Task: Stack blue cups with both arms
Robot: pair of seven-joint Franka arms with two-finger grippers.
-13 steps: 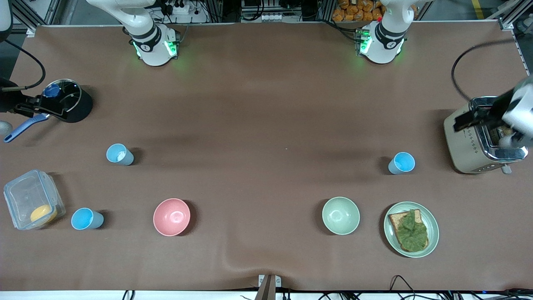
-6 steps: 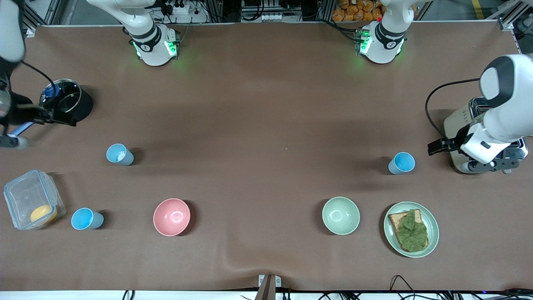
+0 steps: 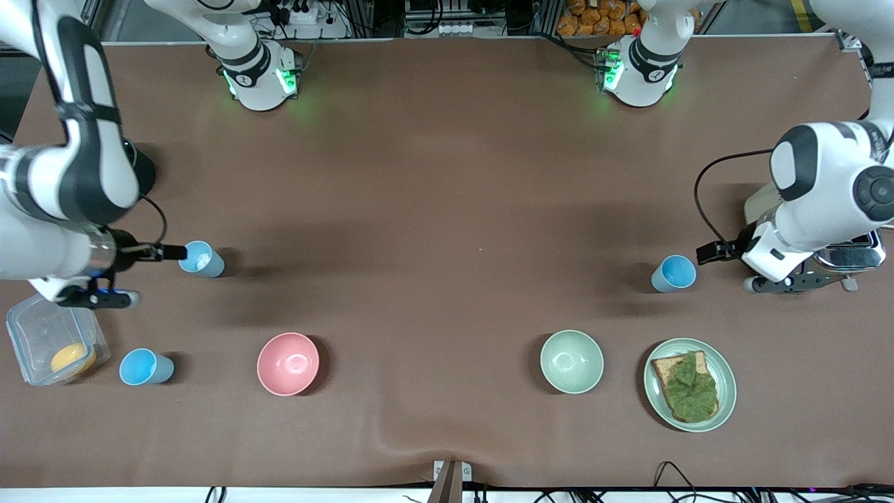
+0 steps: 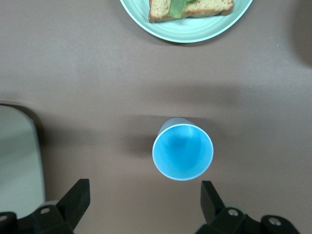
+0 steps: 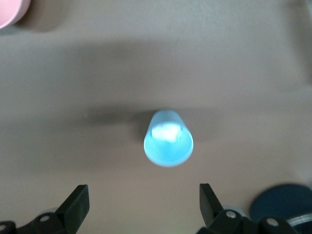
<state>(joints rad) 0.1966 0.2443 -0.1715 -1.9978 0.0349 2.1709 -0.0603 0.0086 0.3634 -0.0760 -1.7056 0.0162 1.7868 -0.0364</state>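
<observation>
Two spread pincers, left pincer (image 4: 141,204) and right pincer (image 5: 141,207), each face a smooth, tapered blue cup (image 4: 183,151) (image 5: 168,138).

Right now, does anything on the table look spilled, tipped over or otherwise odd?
Nothing stands out. All three blue cups stand upright and apart, none stacked yet. The open right gripper and the open left gripper each face one cup.

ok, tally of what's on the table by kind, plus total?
Blue cups: 3
Bowls: 2, pink bowl and pale green bowl
Plate with toast and lettuce: 1
Clear lidded container: 1
Toaster: 1
Saucepan: 1
Total: 9
</observation>
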